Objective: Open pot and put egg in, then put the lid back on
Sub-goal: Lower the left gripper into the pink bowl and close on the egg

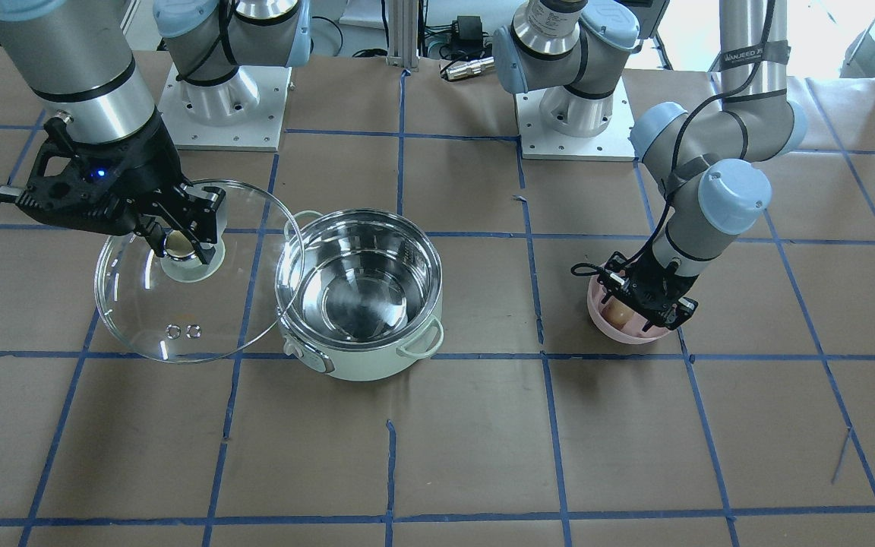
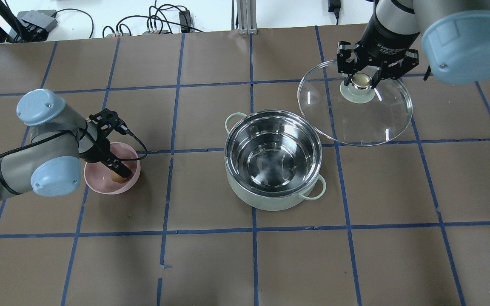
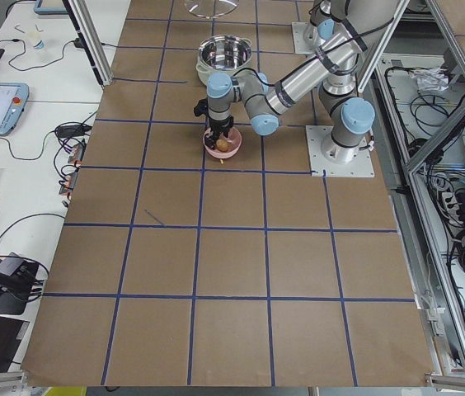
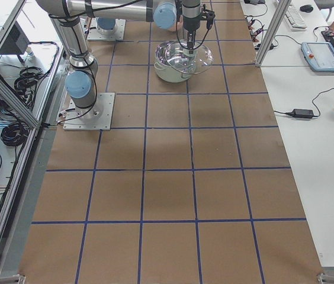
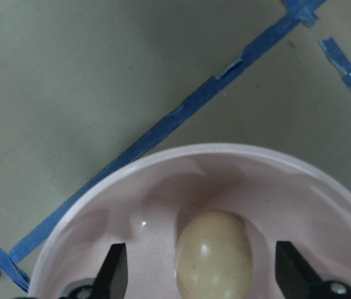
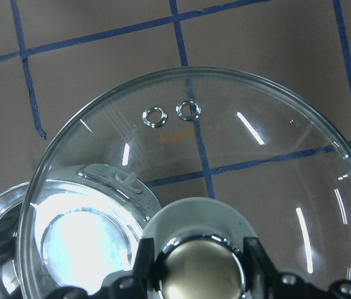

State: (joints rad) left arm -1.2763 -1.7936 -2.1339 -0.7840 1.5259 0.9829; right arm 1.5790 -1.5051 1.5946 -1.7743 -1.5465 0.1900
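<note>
Brown table (image 2: 211, 263), blue tape grid (image 2: 253, 229)

pot (image 2: 266, 203) mouth uncovered, lid (image 2: 355, 121) edge overhanging its rim on one side, bowl (image 2: 109, 190) walls around egg (image 5: 214, 255)

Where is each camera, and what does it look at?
Front-facing: across the table, facing both arm bases.
Overhead: behind the robot, looking down; both arms show.
Exterior left: table's end; left arm near.
Exterior right: other end; right arm near.
Left wrist: above the egg in the pink bowl; left gripper shows.
Right wrist: above the lid; right gripper grips its knob.
Shared: front-facing and overhead both see the pot.
</note>
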